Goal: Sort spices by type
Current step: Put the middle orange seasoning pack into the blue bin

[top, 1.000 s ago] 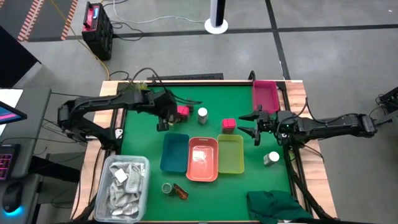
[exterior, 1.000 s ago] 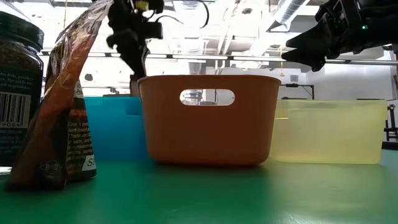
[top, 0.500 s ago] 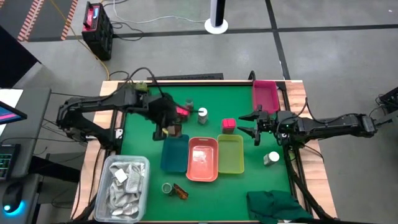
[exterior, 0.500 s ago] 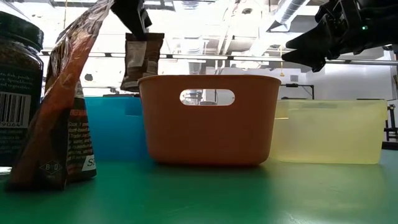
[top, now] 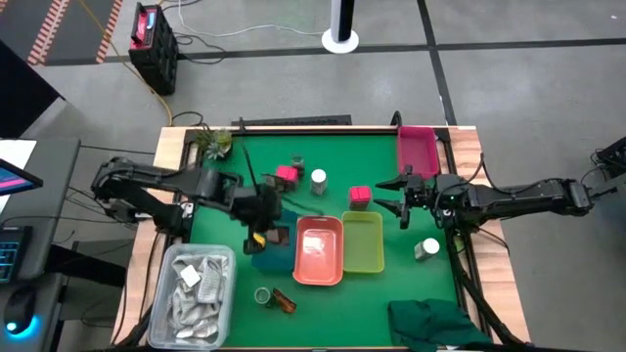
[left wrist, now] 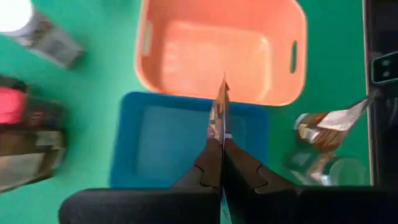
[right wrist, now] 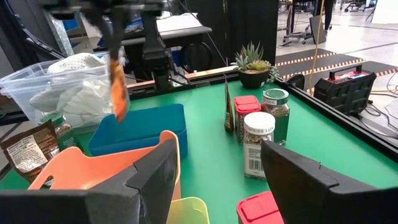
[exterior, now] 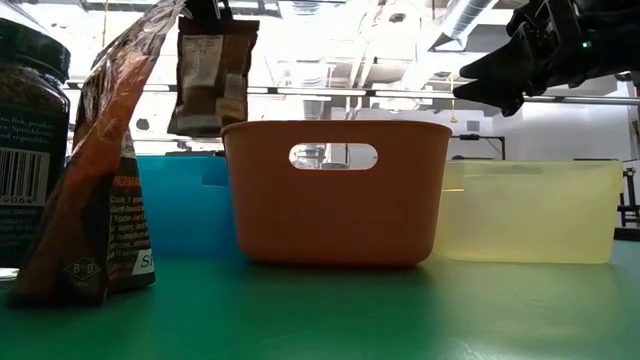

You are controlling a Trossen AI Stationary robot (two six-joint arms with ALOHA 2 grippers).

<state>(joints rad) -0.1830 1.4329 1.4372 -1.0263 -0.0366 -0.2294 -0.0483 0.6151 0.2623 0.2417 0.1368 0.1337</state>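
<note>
My left gripper [left wrist: 222, 163] is squeezed tight on the top edge of a thin dark brown-orange spice packet [exterior: 210, 80], and the packet hangs straight down over the blue plastic tray [top: 266, 256], not touching it. The packet has a pale label with small print that I cannot read. Next to the blue tray sits the orange plastic tray with handle holes [top: 319, 250], and next to that the see-through yellow tray [top: 363, 242]. My right gripper [top: 389, 197] waits in the air just beside the yellow tray, near a pink cube box [top: 359, 197] — its fingers are partly open and hold nothing. Farther back on the green table [top: 333, 152] stand another pink cube box [top: 287, 174], a white-lidded jar [top: 319, 180] with a barcode label, and a green-lidded jar [right wrist: 275, 114]. A second white-lidded jar [top: 425, 249] stands near my right arm. At the front edge stand one more brown-orange packet [exterior: 105, 190] with small white letters too tiny to read, and a dark-lidded jar [exterior: 30, 150] with a barcode — its numbers end in 9064.
</note>
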